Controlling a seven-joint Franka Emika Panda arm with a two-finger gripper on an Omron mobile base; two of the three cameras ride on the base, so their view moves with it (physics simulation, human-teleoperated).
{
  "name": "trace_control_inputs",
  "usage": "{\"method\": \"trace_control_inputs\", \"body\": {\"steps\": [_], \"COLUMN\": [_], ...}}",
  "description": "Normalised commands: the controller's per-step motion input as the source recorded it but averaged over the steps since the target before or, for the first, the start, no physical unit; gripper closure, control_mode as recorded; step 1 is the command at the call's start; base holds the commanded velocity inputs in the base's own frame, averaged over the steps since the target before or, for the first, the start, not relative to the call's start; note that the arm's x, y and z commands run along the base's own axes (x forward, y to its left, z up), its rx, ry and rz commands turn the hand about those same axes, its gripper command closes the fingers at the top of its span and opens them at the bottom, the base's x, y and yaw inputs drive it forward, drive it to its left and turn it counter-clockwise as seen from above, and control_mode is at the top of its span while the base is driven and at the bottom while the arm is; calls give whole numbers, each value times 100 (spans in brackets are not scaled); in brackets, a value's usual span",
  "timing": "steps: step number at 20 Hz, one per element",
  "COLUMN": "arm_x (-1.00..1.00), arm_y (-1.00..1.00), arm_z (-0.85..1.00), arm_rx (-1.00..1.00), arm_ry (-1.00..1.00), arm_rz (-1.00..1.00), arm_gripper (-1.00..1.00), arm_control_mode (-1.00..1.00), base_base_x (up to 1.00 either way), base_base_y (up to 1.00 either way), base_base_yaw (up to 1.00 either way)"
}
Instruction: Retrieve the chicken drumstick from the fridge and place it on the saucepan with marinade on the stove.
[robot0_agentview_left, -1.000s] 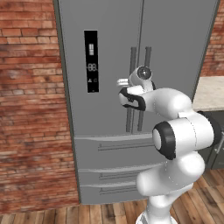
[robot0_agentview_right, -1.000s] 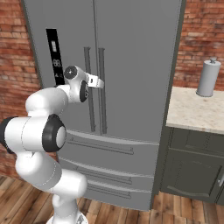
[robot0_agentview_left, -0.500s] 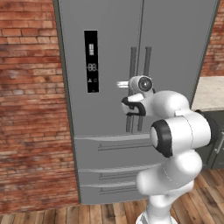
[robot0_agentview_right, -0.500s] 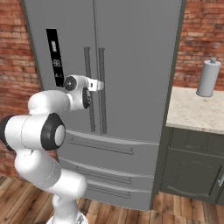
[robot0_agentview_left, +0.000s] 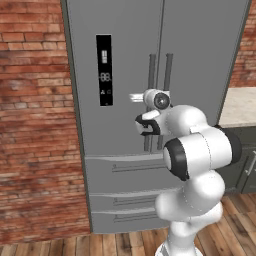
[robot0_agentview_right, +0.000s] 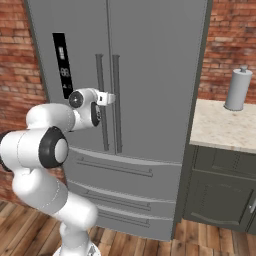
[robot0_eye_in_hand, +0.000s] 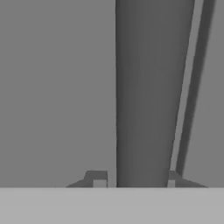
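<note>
Tool (robot0_eye_in_hand: 142, 181) clenched on fridge (robot0_agentview_left: 125, 60) door handle (robot0_eye_in_hand: 148, 96)
The bar runs from the tool's fingertips toward 12 o'clock, doors closed.

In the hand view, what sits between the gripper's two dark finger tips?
A grey vertical bar handle of the tall grey stainless fridge runs between the finger tips, with the gripper shut on it.
</note>
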Motion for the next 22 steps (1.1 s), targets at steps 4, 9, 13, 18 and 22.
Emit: {"method": "trace_control_inputs", "body": {"steps": [4, 9, 13, 18, 22], "arm_x": [-42, -71, -86, -85, -79], "arm_y": [100, 100, 100, 100, 100], "arm_z": [42, 26, 1, -34, -39], "arm_rx": [2, 0, 0, 0, -1], "arm_ry": [12, 17, 7, 0, 0], "arm_rz": [0, 0, 0, 0, 0], "arm_gripper": [100, 100, 100, 100, 100], "arm_control_mode": [-100, -100, -100, -100, -100], "base_base_x": [0, 0, 0, 0, 0], "base_base_y": [0, 0, 0, 0, 0], "base_base_yaw": [0, 0, 0, 0, 0]}}
